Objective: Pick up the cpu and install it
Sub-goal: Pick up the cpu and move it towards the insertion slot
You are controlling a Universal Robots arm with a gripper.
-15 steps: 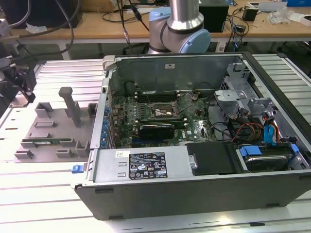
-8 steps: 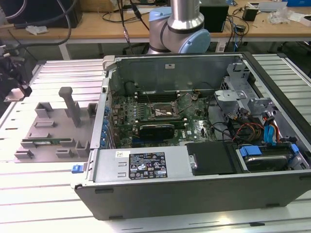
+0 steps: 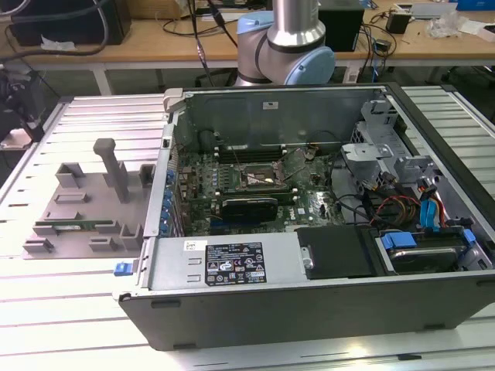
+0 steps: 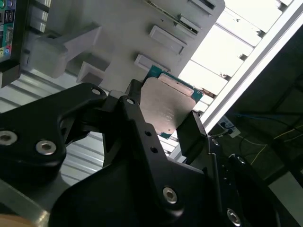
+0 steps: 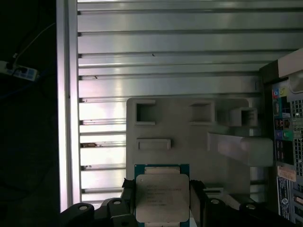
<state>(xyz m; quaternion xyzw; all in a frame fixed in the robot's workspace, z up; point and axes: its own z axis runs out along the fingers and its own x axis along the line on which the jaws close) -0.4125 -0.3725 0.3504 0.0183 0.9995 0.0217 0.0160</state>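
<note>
Exterior view overlooks case (image 3: 325, 309); both wrist views close above fixture (image 5: 189, 137) (image 4: 123, 23).

No print can be read. Faint engraved lines cross the silver-grey metal top of the small flat square cpu (image 5: 162, 196) in the first wrist view. In the exterior view, a black rectangular label (image 3: 233, 264) with white print and symbols sits on the grey metal computer case (image 3: 232, 317), just beside a small white sticker (image 3: 193, 245).

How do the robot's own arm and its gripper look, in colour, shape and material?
The robot arm is a shiny silver metal tube with rounded grey joints and light blue caps. In the second wrist view, the gripper is matte black, built from flat angular link plates with rounded edges, joined by round silver screws.
</note>
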